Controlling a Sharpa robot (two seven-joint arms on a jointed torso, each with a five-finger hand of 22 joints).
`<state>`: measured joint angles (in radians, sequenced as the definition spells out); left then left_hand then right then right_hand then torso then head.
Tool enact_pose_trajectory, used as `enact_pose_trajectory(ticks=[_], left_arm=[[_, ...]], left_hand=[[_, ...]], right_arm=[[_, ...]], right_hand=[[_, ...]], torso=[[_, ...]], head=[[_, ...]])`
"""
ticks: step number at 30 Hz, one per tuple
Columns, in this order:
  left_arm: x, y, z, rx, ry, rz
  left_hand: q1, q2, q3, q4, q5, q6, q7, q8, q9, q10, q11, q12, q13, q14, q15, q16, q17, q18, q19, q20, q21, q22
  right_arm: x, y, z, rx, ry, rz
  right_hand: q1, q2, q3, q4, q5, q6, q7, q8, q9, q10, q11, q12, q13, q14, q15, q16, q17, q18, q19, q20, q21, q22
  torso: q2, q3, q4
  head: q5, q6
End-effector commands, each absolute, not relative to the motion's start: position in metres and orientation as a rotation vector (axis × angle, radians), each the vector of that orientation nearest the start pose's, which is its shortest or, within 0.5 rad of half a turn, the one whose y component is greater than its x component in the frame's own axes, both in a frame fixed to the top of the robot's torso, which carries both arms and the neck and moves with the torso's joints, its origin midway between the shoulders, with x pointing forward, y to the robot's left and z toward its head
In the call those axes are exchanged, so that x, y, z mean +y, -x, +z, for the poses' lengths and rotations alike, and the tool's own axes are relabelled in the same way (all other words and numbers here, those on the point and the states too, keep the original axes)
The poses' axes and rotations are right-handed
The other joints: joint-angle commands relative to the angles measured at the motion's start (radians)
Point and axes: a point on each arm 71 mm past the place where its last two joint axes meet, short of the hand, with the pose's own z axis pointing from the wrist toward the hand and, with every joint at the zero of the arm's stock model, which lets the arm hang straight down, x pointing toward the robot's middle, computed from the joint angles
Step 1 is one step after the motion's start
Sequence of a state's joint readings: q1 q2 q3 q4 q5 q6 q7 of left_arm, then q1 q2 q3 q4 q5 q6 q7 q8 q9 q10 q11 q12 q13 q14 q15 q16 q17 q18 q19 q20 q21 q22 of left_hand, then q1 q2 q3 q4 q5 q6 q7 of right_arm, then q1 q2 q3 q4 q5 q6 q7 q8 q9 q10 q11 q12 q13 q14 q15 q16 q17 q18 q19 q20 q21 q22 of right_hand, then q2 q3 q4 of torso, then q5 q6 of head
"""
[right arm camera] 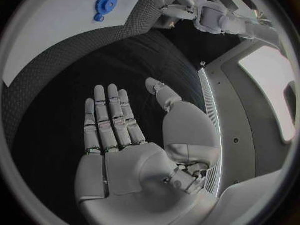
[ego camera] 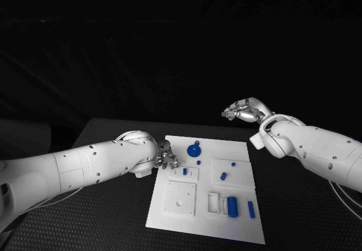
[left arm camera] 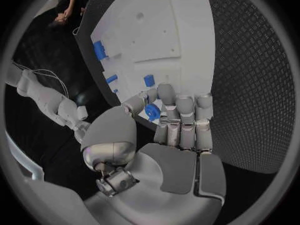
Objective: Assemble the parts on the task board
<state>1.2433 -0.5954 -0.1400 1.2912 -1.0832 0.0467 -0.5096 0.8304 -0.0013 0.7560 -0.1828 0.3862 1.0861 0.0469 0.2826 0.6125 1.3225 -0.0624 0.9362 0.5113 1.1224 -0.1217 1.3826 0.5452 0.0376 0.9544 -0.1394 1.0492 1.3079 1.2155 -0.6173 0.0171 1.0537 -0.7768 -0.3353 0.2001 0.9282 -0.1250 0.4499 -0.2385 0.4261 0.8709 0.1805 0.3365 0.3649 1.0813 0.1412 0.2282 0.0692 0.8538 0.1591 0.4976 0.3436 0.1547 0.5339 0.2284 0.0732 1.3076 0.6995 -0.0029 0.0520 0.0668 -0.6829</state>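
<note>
Left hand point(left arm camera: 172, 122) pinches a small blue part point(left arm camera: 152, 111) at the task board point(ego camera: 226, 219) edge; right hand point(right arm camera: 134, 150), spread wide and empty, hovers well apart.

Task board point(ego camera: 184, 219) lies at table point(ego camera: 302, 219) centre, long axis running away from robot. Round disc part point(ego camera: 194, 151) sits on board's far end, near the middle. Left hand point(ego camera: 167, 159) is over board's far-left edge, just left of disc, pinching a small part point(left arm camera: 152, 111) between thumb and fingers. Two small parts point(ego camera: 224, 175) lie mid-board, right of centre. Near-right corner: wide block part point(ego camera: 233, 206) with narrow bar part point(ego camera: 251, 209) just right of it. Right hand point(ego camera: 242, 112) is beyond board's far-right corner, off the board, fingers spread flat in the wrist view.
</note>
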Motion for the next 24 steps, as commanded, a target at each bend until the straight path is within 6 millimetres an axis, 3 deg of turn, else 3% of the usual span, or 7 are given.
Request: enact_pose_trajectory(ticks=[1, 9, 24], left_arm=[[0.164, -0.513, -0.245, 2.386, 0.164, -0.385], [0.166, -0.526, -0.238, 2.545, 0.074, -0.331], [0.156, -0.537, -0.232, 2.552, 0.035, -0.289]], left_hand=[[0.004, 0.006, 0.137, -0.072, 0.005, 0.01, 0.001, 0.007, 0.001, 0.005, -0.002, 0.005, 0.002, 0.037, -0.045, 0.006, 0.002, 0.016, 0.006, -0.113, 0.003, 0.02], [-0.014, 0.022, 0.134, -0.089, 0.007, 0.015, 0.002, 0.009, 0.0, 0.003, -0.001, 0.007, 0.004, 0.03, -0.042, 0.014, 0.004, 0.011, -0.01, -0.11, 0.006, 0.021], [-0.084, 0.05, 0.13, -0.107, 0.054, 0.068, -0.02, 0.055, 0.045, 0.004, -0.021, 0.032, 0.014, 0.022, -0.05, 0.049, 0.016, 0.01, -0.029, -0.111, 0.023, 0.02]], right_arm=[[-0.227, -0.572, -0.179, 1.537, -0.461, 0.972], [-0.225, -0.572, -0.18, 1.539, -0.461, 0.973], [-0.224, -0.572, -0.18, 1.539, -0.461, 0.974]], right_hand=[[-0.007, -0.001, -0.001, 0.006, 0.004, -0.004, 0.001, -0.006, -0.002, 0.0, 0.004, -0.007, 0.0, -0.006, 0.003, -0.003, -0.001, 0.017, -0.006, 0.0, -0.006, 0.021], [-0.007, 0.0, -0.001, 0.006, 0.005, -0.004, 0.001, -0.006, -0.002, 0.0, 0.004, -0.007, 0.0, -0.006, 0.003, -0.003, -0.001, 0.017, -0.006, 0.0, -0.006, 0.021], [-0.002, 0.0, 0.001, 0.005, 0.021, -0.004, 0.001, -0.006, -0.001, 0.001, 0.004, -0.009, 0.0, -0.006, 0.003, -0.003, -0.001, 0.016, -0.008, 0.0, -0.004, 0.022]], torso=[[0.0, -0.0004, 0.0001], [0.0, -0.0009, -0.0001], [0.0, 0.0001, 0.0002]], head=[[-0.001, 0.0], [-0.001, -0.003], [0.004, -0.011]])
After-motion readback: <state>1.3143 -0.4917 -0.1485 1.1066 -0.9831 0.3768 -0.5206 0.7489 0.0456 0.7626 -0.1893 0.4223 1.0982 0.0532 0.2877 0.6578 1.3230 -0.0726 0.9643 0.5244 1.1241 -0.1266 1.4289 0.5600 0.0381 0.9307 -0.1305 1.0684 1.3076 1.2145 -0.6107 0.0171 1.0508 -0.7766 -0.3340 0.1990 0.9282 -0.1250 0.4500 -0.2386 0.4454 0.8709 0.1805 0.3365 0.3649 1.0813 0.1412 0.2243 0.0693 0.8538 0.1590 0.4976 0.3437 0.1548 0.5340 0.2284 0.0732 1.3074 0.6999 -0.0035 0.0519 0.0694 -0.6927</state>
